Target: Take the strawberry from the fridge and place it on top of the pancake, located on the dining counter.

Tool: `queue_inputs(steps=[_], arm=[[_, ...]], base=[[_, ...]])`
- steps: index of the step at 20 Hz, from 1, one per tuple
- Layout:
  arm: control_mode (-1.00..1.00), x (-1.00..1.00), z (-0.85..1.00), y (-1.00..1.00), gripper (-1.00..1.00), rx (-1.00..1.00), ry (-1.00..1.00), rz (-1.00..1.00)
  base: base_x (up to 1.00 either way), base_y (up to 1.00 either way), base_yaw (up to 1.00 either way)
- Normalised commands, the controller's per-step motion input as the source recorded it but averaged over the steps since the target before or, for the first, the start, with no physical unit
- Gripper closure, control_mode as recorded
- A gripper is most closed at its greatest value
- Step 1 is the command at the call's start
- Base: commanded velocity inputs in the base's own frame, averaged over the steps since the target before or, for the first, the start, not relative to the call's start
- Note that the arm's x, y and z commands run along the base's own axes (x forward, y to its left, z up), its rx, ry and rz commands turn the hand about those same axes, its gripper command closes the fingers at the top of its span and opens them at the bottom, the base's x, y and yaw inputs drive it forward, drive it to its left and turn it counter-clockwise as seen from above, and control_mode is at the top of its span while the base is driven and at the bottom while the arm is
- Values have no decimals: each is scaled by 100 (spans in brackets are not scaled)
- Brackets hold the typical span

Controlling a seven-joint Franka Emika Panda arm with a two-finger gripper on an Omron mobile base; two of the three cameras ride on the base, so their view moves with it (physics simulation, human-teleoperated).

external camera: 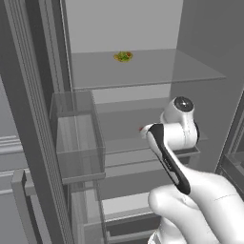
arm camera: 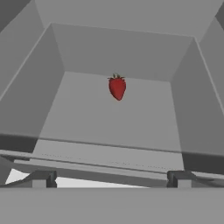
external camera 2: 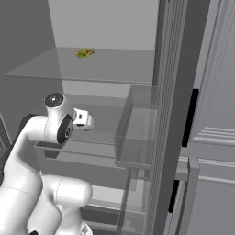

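Strawberry [arm camera: 117, 87] lies alone on a grey fridge shelf [arm camera: 109, 118], seen from the hand view straight ahead of the jaws and well apart from them. The gripper [arm camera: 109, 178] stands wide open, its two dark fingertips [arm camera: 40, 178] rising at the bottom of that view on either side, with nothing between them. The fruit is red with a small green cap, its tip pointing toward the camera, and it sits toward the back of the shelf, roughly midway between the two side walls.

From the left base view, the white arm [external camera: 190, 190] reaches into the open fridge [external camera: 200, 33] at the level of the middle shelf, and a sliver of red shows just beside the hand. On the glass shelf [external camera: 157, 69] above, near the back wall, rests a small yellow-green item [external camera: 123, 56]. A clear door bin [external camera: 78, 138] hangs on the open door to the arm's left; in the right base view a matching door bin [external camera 2: 137, 133] hangs on the other side.
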Motion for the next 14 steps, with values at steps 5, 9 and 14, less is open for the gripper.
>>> queue_inputs(steps=[5, 9, 14], arm=[[-100, 65, -23, 0, -100, 0, 2, 0], [-100, 59, -31, 0, -100, 0, 3, 0], [-100, 57, -21, 0, -100, 0, 1, 0]], base=[[0, 0, 0], [0, 0, 0], [0, 0, 0]])
